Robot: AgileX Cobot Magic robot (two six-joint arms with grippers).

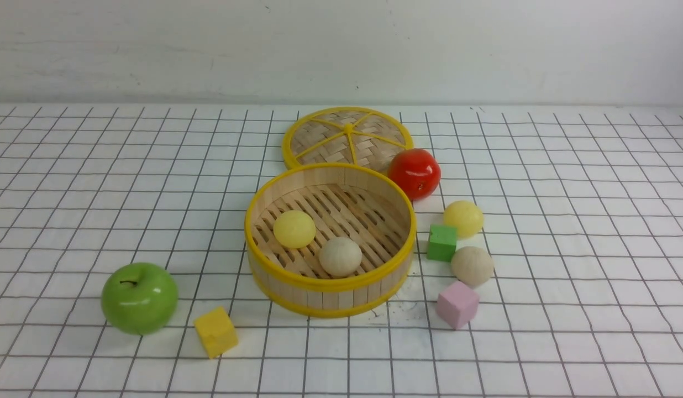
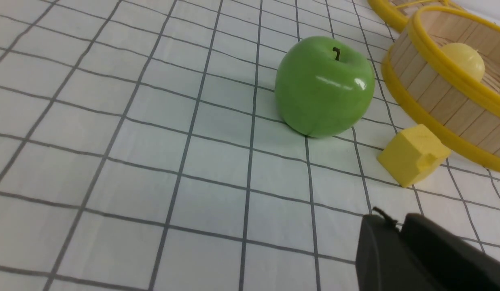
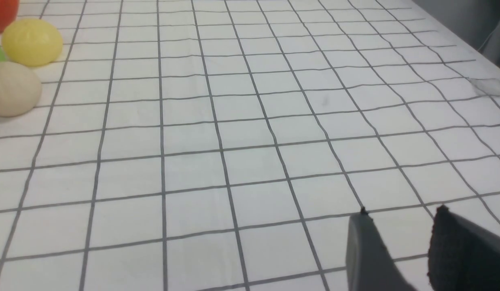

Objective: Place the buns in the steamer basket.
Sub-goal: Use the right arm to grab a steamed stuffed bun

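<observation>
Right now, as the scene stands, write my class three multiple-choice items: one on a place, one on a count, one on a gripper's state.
1. Where is the red apple?
A) Inside the steamer basket
B) Beside the yellow cube
C) Behind the green cube

2. How many buns lie in the basket?
A) One
B) Two
C) Four

3. How is the right gripper?
A) Open and empty
B) Holding a bun
C) Holding a cube

1 C: the red apple sits farther back than the green cube.
2 B: one yellow bun and one beige bun rest on the slats.
3 A: the right gripper shows a gap with nothing between its fingertips.
</observation>
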